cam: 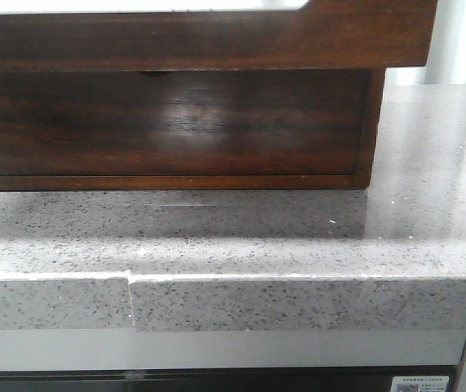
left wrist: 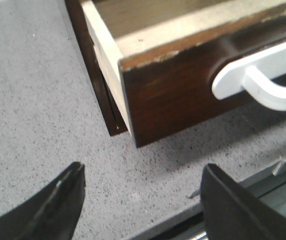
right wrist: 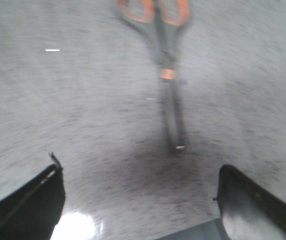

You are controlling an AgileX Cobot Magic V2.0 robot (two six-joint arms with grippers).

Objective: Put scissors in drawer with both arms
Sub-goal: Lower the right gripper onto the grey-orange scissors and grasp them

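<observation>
The scissors (right wrist: pixel 164 65) lie flat on the speckled grey countertop (right wrist: pixel 72 100), closed, with the long axis running straight away from the right gripper (right wrist: pixel 140 200): the blade tips point toward the gripper and the orange-lined finger loops lie at the far end. The picture is motion-blurred, so finer detail cannot be told. The right gripper is spread wide and holds nothing; it hangs above the counter, short of the blade tips. The drawer (left wrist: pixel 183 85) is pulled out of its dark brown cabinet (cam: pixel 167 122), its glossy front overhanging the counter. The part of its interior that shows holds nothing; the rest is out of frame. A white handle (left wrist: pixel 263 75) sits on the drawer front. The left gripper (left wrist: pixel 143 200) is also spread wide and empty, near the drawer's front corner but not touching it.
</observation>
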